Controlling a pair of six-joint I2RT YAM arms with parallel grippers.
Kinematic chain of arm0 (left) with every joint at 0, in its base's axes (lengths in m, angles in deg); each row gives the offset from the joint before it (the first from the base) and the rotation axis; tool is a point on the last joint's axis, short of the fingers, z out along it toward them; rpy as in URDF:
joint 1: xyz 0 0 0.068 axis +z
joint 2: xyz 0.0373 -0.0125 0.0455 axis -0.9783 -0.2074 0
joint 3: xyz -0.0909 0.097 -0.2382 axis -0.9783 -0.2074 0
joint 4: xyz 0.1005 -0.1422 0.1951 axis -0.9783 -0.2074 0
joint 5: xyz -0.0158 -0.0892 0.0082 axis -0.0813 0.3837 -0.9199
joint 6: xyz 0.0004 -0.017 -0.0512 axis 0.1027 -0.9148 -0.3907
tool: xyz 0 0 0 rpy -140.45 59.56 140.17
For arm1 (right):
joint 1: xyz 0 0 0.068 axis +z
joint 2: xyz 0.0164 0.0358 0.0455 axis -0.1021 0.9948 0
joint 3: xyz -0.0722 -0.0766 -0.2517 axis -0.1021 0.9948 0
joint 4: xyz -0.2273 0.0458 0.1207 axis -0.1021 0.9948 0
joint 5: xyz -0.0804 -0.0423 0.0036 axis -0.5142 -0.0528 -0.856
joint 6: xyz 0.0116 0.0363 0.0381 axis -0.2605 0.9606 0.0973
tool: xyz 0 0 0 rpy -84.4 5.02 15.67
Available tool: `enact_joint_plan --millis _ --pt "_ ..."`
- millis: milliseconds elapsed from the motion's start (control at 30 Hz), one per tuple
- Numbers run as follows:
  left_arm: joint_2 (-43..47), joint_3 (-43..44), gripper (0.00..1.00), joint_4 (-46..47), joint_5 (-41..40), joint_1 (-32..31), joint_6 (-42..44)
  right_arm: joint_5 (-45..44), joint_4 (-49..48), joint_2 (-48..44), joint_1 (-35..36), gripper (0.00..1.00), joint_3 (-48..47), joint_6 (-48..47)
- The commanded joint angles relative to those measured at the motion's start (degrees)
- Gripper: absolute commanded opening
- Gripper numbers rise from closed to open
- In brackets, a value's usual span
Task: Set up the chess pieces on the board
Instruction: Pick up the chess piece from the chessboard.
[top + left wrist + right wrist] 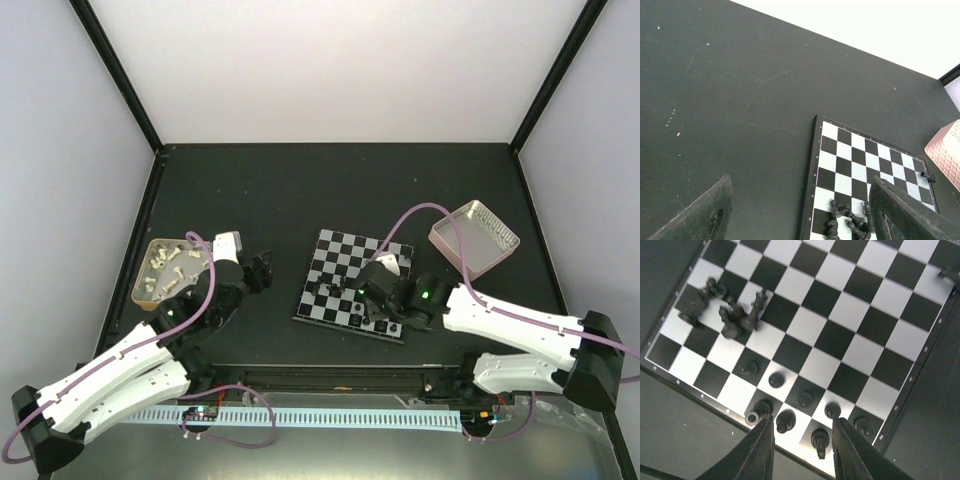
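The right gripper [802,426] is hanging partly open over the black-and-silver checked chessboard [840,310], straddling one upright tiny black chess piece [820,440] without touching it. The left gripper [802,182] is gaping wide, holding nothing. About eight pieces are standing in two rows by the board's near edge. A toppled heap [732,315], too tangled to count, is lying sideways. The board is sitting skewed on the dark table [250,190].

text: nothing readable in any view | board [840,310]: plain checks, and the rim has only small pale dots, no letters or numbers I can make out | labels/brands: none legible
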Motion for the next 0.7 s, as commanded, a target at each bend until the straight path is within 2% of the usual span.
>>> enact_joint_plan --millis 0,100,233,367,500,667 --pt "-0.56 0.61 0.76 0.36 0.22 0.42 0.56 -1.44 -2.81 -1.21 -2.26 0.35 -1.40 -3.21" --pt "-1.36 0.09 0.78 2.02 1.19 0.41 0.97 1.13 -8.70 0.10 -4.49 0.41 -2.89 -6.33" --pt "-3.49 0.97 0.80 2.80 2.63 1.09 1.36 6.09 -14.32 6.43 -7.48 0.42 -7.72 -10.14" --pt "-4.70 1.35 0.81 2.78 4.86 1.88 0.89 7.00 -16.45 13.69 -8.27 0.43 -12.51 -13.04" --pt "-4.44 0.64 0.81 2.65 6.68 3.12 0.63 11.87 -20.32 19.00 -9.56 0.47 -14.07 -13.94" --pt "-3.50 -0.86 0.82 2.69 9.04 4.98 -0.13 14.35 -20.71 25.38 -10.01 0.47 -17.17 -15.31"
